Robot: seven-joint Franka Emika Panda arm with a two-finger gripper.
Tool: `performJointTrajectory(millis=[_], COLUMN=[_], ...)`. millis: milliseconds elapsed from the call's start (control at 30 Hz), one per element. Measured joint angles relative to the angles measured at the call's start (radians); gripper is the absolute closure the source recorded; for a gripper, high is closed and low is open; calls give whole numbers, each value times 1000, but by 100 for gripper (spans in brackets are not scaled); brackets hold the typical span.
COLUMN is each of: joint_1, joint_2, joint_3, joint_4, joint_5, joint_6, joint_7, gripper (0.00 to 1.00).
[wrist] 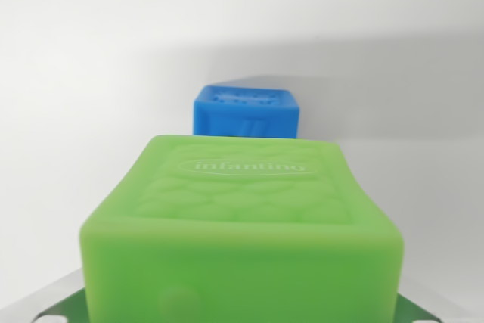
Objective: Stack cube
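Observation:
A large green cube (242, 225) with "infantino" embossed on its top fills the lower middle of the wrist view, very close to the camera. Behind it and slightly to the wrist view's right, a smaller-looking blue cube (246, 111) stands on the white surface, its lower part hidden by the green one. The two cubes look apart, though the gap is hidden. Of my gripper only grey and green corners (57, 308) show at the bottom edge, on either side of the green cube. The fingertips are hidden, so I cannot see whether they hold the cube.
A plain white surface (91, 73) surrounds both cubes on the wrist view's left, right and far side. A soft shadow lies behind the blue cube.

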Motion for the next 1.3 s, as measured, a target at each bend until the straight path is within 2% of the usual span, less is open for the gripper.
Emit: performJointTrajectory(millis=[700,1233,1267,1300], joint_1=[0,0,0,0], joint_2=[121,159,160,160], joint_3=[0,0,0,0], joint_4=[2,7,7,7], joint_5=[0,0,0,0], joint_6=[116,148,149,149], joint_7=[0,0,0,0], gripper=[100,100,0,0])
